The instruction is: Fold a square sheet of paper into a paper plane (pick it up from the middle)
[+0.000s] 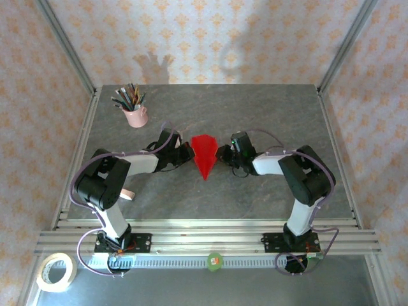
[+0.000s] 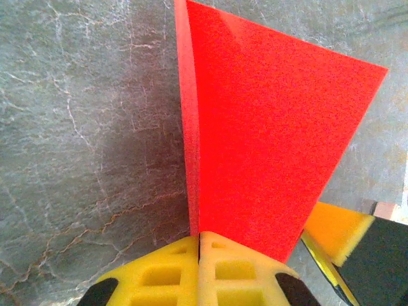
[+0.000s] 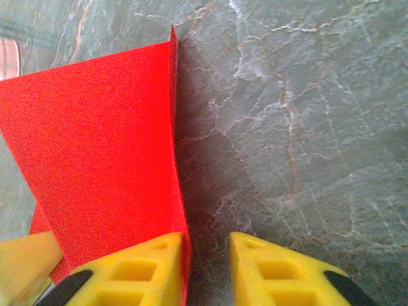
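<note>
Red paper plane [image 1: 204,156], pinched in the left tool [image 2: 199,242] while the right tool [image 3: 208,245] stands spread at its edge, may sag or unfold from one-sided support.

Centre frame: red paper plane [image 1: 204,156], tip toward the bottom, between left gripper [image 1: 189,153] and right gripper [image 1: 220,153]. Upper left: pink cup [image 1: 135,117] holding pencils [image 1: 129,97]. Lower left corner: tape roll [image 1: 56,272].

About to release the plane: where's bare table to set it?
Bare: the far strip right of the pink cup; the near patch between the paper plane and the front rail. Crowded: centre, left pincer and right pincer flanking it.
</note>
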